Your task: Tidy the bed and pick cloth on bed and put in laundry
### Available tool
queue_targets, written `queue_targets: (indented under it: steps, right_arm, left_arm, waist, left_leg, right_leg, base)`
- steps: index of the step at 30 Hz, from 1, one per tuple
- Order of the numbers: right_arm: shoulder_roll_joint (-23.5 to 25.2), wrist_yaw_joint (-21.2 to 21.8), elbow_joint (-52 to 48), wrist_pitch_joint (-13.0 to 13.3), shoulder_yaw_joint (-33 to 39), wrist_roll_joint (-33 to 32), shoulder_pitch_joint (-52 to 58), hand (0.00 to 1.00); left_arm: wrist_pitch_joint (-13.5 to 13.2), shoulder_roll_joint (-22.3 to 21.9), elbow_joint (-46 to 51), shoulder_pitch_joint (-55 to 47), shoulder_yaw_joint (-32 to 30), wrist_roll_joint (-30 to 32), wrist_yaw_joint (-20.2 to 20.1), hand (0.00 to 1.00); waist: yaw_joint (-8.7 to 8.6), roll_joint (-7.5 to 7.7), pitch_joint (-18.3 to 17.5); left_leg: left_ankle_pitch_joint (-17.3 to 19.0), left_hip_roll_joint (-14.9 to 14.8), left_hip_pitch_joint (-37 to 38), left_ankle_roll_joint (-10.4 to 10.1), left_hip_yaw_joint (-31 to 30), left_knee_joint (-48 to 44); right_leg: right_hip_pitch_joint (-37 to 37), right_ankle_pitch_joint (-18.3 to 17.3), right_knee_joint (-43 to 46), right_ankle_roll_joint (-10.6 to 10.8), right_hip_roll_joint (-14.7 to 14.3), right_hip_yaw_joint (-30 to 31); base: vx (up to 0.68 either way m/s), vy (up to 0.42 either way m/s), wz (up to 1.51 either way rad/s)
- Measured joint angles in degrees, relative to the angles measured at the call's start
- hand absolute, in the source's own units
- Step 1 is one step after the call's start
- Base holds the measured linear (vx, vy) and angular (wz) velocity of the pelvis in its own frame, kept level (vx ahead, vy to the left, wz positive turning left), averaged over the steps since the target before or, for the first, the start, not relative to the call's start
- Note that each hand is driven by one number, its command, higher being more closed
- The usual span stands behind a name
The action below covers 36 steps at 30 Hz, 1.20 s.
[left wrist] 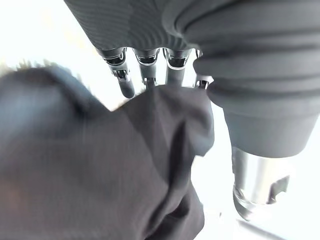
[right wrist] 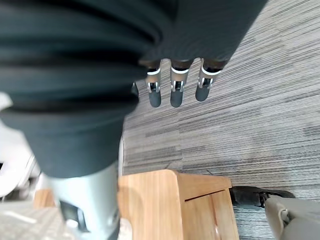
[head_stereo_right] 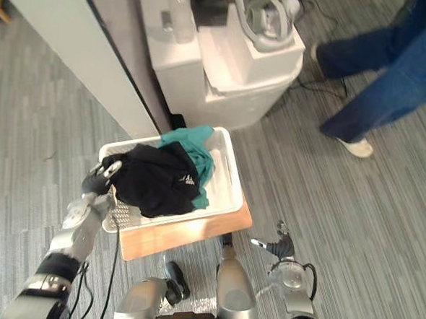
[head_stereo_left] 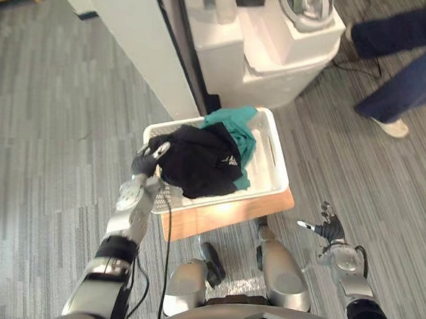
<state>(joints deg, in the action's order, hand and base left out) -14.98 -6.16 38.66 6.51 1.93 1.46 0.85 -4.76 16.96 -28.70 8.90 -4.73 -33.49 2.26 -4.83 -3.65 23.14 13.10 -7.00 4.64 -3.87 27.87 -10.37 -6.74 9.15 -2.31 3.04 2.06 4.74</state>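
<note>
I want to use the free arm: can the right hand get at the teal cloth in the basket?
Probably yes: the right hand is open beside the basket, and the teal cloth lies exposed along that side, the black cloth covering only part.

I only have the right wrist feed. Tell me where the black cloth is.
Observer: The black cloth lies in the white laundry basket, on top of a teal cloth.
Operator: Report the left hand.
Observer: The left hand is at the basket's left rim, touching the edge of the black cloth.
Operator: Check for anyone nearby.
Observer: A person's legs are on the floor beyond the basket, to the robot's right.
</note>
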Motion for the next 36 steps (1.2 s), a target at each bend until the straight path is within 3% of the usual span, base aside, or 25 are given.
queue_targets:
  steps: [2,3,5,6,8,10,11,13,16,17,19,20,23,25,26,27,29,31,33,36]
  right_arm:
    - [-0.97,0.45,0.87,0.24,1.78,-0.01,0.72,0.0]
    - [-1.18,0.66,1.27,0.31,2.77,0.0,1.42,0.0]
    - [-1.0,0.83,2.47,0.87,3.29,0.01,1.65,0.0]
    - [-0.65,0.82,3.5,0.88,3.31,0.01,1.72,0.0]
    - [0.15,0.79,3.96,0.87,3.42,-0.01,1.7,0.0]
    - [1.17,0.83,4.73,0.69,3.5,-0.02,2.04,0.0]
    - [1.28,0.83,5.06,0.59,3.5,-0.02,2.2,0.0]
    - [1.68,0.83,5.17,-0.54,3.48,-0.22,3.41,0.0]
    - [3.0,0.75,6.51,-2.16,3.62,-1.42,4.61,0.0]
    - [4.0,0.72,8.58,-3.29,3.6,-2.74,4.84,0.0]
    - [4.7,0.72,9.88,-3.82,3.74,-4.16,5.02,0.0]
    - [5.34,0.74,10.86,-3.86,4.26,-5.46,5.53,0.0]
    - [6.39,0.9,13.42,-3.75,6.23,-7.59,5.88,0.0]
    - [8.02,1.02,13.82,-3.62,11.06,-9.15,5.76,0.0]
    - [8.25,1.04,14.06,-3.64,11.91,-9.17,5.76,0.0]
    - [8.67,1.19,14.99,-3.9,14.34,-9.18,5.86,0.0]
    - [9.46,1.34,15.25,-4.75,16.77,-9.18,6.33,0.0]
    - [11.05,1.44,15.8,-6.22,19.12,-9.18,6.92,0.0]
    - [12.27,1.47,16.37,-7.4,20.35,-9.18,6.98,0.0]
    - [13.36,1.53,16.32,-8.26,22.39,-9.15,7.17,0.0]
  left_arm:
    - [-0.09,-0.42,1.35,-3.88,-1.14,3.31,-1.01,0.0]
    - [-0.37,-0.9,3.41,-5.92,-2.07,6.93,0.34,0.0]
    - [-2.35,-0.97,8.25,-7.82,-3.64,13.16,6.46,0.0]
    - [-3.36,-1.03,12.29,-8.17,-5.34,16.64,11.59,0.0]
    - [-4.73,-1.0,19.69,-7.95,-9.03,17.99,18.6,0.0]
    - [-6.71,-0.79,25.09,-6.98,-15.21,18.38,29.54,0.0]
    - [-7.34,-0.68,25.47,-6.68,-16.61,18.11,32.46,0.0]
    - [-10.26,-0.45,24.39,-6.84,-21.35,13.16,44.22,0.0]
    - [-15.7,0.08,15.68,-9.42,-27.28,2.2,52.51,0.0]
    - [-18.08,0.22,8.16,-11.79,-29.75,-5.38,52.67,0.0]
    - [-18.02,0.11,2.5,-14.19,-29.8,-10.63,50.33,0.0]
    - [-15.95,-0.78,-3.0,-17.27,-29.66,-16.13,45.93,0.0]
    - [-8.97,-4.79,-13.84,-22.8,-29.6,-22.0,36.62,0.0]
    - [-0.06,-10.25,-22.87,-26.14,-31.34,-24.3,28.25,0.0]
    - [2.38,-11.77,-24.72,-26.84,-31.88,-23.69,26.02,0.0]
    - [8.29,-14.66,-28.46,-27.93,-31.91,-20.1,21.85,0.0]
    - [13.62,-17.04,-29.83,-27.95,-31.75,-8.79,17.62,0.0]
    - [18.75,-19.47,-29.89,-27.33,-30.99,9.04,9.92,0.0]
    - [19.99,-18.61,-29.61,-25.77,-28.47,18.99,5.23,0.0]
    - [20.49,-17.97,-29.29,-23.93,-24.15,28.12,-1.25,0.0]
  waist:
    - [0.21,-1.62,-1.83]
    - [1.11,-2.45,-3.7]
    - [1.21,-2.76,-5.16]
    - [1.35,-2.54,-6.51]
    - [1.59,-1.87,-7.6]
    - [2.26,-1.1,-9.45]
    - [2.43,-0.99,-9.88]
    - [2.69,-0.47,-10.9]
    - [3.85,0.82,-12.29]
    - [4.8,2.07,-13.24]
    - [5.62,3.0,-14.06]
    - [6.39,3.68,-14.7]
    - [7.66,4.74,-15.86]
    - [7.79,4.55,-16.01]
    - [7.79,4.32,-16.13]
    - [7.79,3.52,-16.62]
    - [7.86,2.86,-16.85]
    - [7.68,1.91,-17.42]
    - [7.6,1.35,-17.58]
    - [7.37,0.28,-18.36]
  left_leg:
    - [0.03,0.02,0.74,-0.03,-0.7,0.37]
    - [-0.1,0.15,1.25,-0.02,-0.88,1.07]
    - [-1.01,0.58,2.95,-0.12,-2.06,2.78]
    - [-1.62,0.74,3.7,-0.19,-2.66,4.03]
    - [-2.74,1.02,4.92,-0.19,-3.45,6.12]
    - [-3.45,1.35,5.52,-0.07,-3.5,7.58]
    - [-3.48,1.43,5.52,-0.02,-3.57,7.63]
    - [-3.74,1.89,5.5,0.37,-4.95,8.0]
    - [-3.84,2.14,5.36,0.52,-6.05,8.06]
    - [-3.83,2.07,5.37,0.51,-6.39,8.04]
    - [-3.74,2.02,5.36,0.4,-6.35,8.07]
    - [-3.55,2.02,5.36,0.27,-6.31,8.08]
    - [-3.23,2.2,5.45,0.38,-6.18,8.06]
    - [-2.87,2.33,6.85,0.54,-4.74,8.14]
    - [-2.64,2.37,7.08,0.59,-4.57,8.15]
    - [-2.29,2.43,7.55,0.62,-4.16,8.22]
    - [-2.09,2.41,8.14,0.5,-3.62,8.33]
    - [-1.9,2.07,8.55,0.26,-3.38,8.48]
    - [-1.82,1.53,8.81,0.12,-3.27,8.44]
    - [-1.59,0.78,9.1,-0.28,-3.16,8.38]
  right_leg:
    - [1.57,0.06,-1.23,0.14,0.18,-0.87]
    - [1.94,0.15,-1.91,0.21,0.15,-1.02]
    - [3.83,0.2,-2.92,0.22,0.3,-2.37]
    - [4.36,0.17,-3.06,0.19,0.28,-3.01]
    - [5.17,0.14,-3.06,0.15,0.32,-4.19]
    - [5.44,0.13,-3.05,0.14,0.38,-4.51]
    - [5.44,0.13,-3.06,0.15,0.45,-4.64]
    - [5.98,0.04,-3.06,0.16,1.03,-5.72]
    - [6.44,-0.46,-3.07,0.37,1.23,-6.81]
    - [6.65,-0.64,-3.12,0.35,1.22,-7.04]
    - [6.63,-0.77,-3.15,0.34,1.2,-7.02]
    - [6.65,-0.91,-3.15,0.41,1.23,-6.99]
    - [6.82,-1.19,-3.15,0.75,1.49,-6.97]
    - [7.75,-1.44,-3.15,1.07,1.91,-6.83]
    - [7.91,-1.5,-3.15,1.14,1.91,-6.55]
    - [8.23,-1.68,-3.15,1.27,1.94,-6.36]
    - [8.47,-1.84,-3.15,1.27,1.87,-6.11]
    - [8.76,-2.09,-3.17,1.09,1.53,-6.0]
    - [9.01,-2.32,-3.23,0.83,1.08,-6.06]
    - [9.31,-3.11,-3.47,0.65,0.36,-6.24]
  base:
    - [0.05,0.004,0.22]
    - [0.06,0.013,0.15]
    - [0.06,0.005,0.23]
    - [0.03,-0.014,0.3]
    - [0.0,-0.028,0.21]
    - [-0.04,-0.023,0.04]
    - [-0.04,-0.013,0.08]
    - [-0.05,-0.008,0.24]
    - [-0.05,-0.026,0.24]
    - [-0.03,-0.022,0.14]
    - [-0.01,-0.009,0.04]
    - [0.0,0.0,0.0]
    - [0.01,0.019,0.03]
    - [0.02,0.05,-0.11]
    - [0.01,0.052,-0.2]
    - [0.01,0.034,-0.12]
    - [0.02,0.015,-0.1]
    - [0.01,-0.016,-0.06]
    - [0.0,-0.053,-0.02]
    - [0.01,-0.058,-0.01]
